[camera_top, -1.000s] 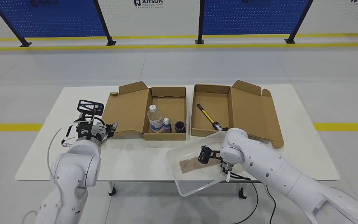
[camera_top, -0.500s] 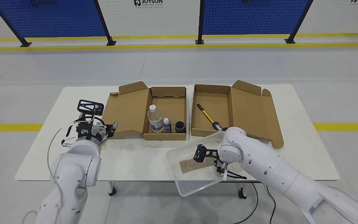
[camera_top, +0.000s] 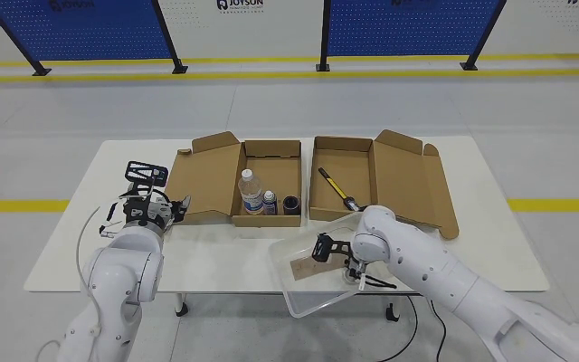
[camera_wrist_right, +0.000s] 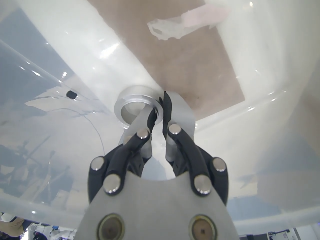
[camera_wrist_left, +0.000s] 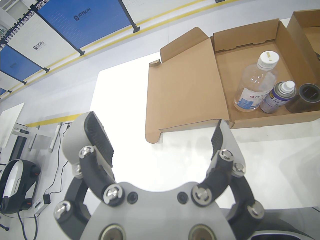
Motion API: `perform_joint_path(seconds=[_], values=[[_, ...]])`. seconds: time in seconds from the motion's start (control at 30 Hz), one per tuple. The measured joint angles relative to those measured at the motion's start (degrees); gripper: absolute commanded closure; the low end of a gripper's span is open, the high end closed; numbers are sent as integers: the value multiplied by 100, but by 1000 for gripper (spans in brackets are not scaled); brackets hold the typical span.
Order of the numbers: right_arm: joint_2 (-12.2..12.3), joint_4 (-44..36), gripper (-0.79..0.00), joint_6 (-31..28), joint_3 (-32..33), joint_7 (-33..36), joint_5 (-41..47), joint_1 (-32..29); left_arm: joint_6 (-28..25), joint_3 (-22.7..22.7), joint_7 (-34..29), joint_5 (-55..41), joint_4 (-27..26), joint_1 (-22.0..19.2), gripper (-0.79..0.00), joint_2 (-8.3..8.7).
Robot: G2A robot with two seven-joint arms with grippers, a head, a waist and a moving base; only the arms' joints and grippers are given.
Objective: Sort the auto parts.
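Down inside the clear bin (camera_top: 297, 306), we judge the sorting nearly finished.
Our right gripper (camera_wrist_right: 158, 112) has its fingers pinched shut on the rim of the metal ring (camera_wrist_right: 136, 91), low in the bin; our left gripper (camera_wrist_left: 157, 123) hangs spread open over the worktop (camera_top: 226, 255). One carton (camera_top: 273, 168) holds a bottle (camera_top: 250, 192), spray can (camera_top: 270, 201) and black cylinder (camera_top: 291, 204), the other carton (camera_top: 351, 172) a yellow-handled tool (camera_top: 336, 188); the ring looks to us like the last part to place.

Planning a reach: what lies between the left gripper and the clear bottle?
In the left wrist view, bare table, then the open cardboard flap, separate the left gripper from the clear bottle.
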Motion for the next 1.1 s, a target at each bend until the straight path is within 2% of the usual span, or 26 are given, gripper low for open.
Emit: perform_joint_path(seconds=[0.33,0.53,0.77,0.97,1.1], values=[[-26,33,0,2,133,-156,32,-8,0,0,0,0,0,0,-785,0],[137,-326,0,122,616,-631,188,-111,0,0,0,0,0,0,-785,0],[539,-1065,0,43,1693,-1661,719,-737,0,0,0,0,0,0,-785,0],[798,-1397,0,-567,2550,-2664,1622,-1528,0,0,0,0,0,0,-785,0],[858,-1383,0,-1005,2797,-3113,2140,-1887,0,0,0,0,0,0,-785,0]])
